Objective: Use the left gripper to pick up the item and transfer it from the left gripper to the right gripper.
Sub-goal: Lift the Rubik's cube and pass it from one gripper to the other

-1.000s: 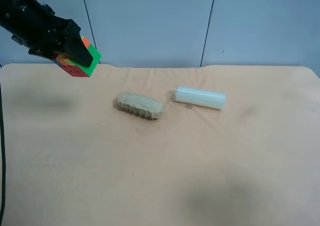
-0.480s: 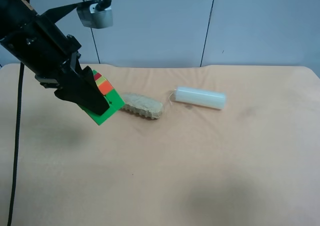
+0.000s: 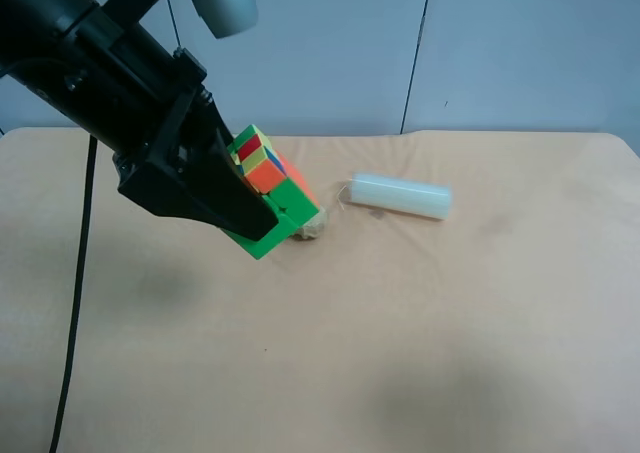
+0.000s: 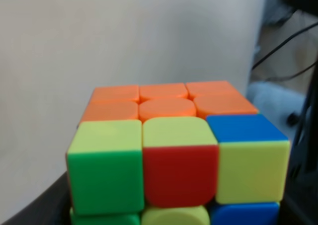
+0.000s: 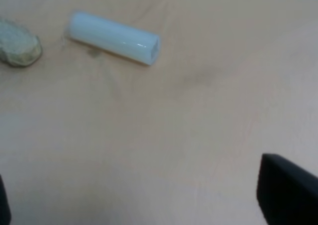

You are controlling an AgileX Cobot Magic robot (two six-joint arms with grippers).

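Observation:
The item, a puzzle cube (image 3: 266, 176) with green, orange, red and yellow squares, is held above the table by my left gripper (image 3: 262, 213), on the arm at the exterior high view's left. The cube hangs in front of the tan lump. The left wrist view is filled by the cube (image 4: 174, 160), with dark jaw edges at its lower corners. My right gripper (image 5: 144, 202) shows only in the right wrist view. Its black fingers (image 5: 288, 192) sit far apart at the picture's edges, with nothing between them. It is over bare table, away from the cube.
A tan ridged lump (image 3: 312, 231) lies mid-table, mostly hidden behind the cube; the right wrist view shows it too (image 5: 19, 48). A white cylinder (image 3: 400, 195) lies on its side beside it, also in the right wrist view (image 5: 114, 37). The beige table (image 3: 450, 353) meets a blue-grey wall.
The left arm has carried the cube from the far upper left down and toward the table's middle. It now covers most of the tan lump. The lump and cylinder have not moved.

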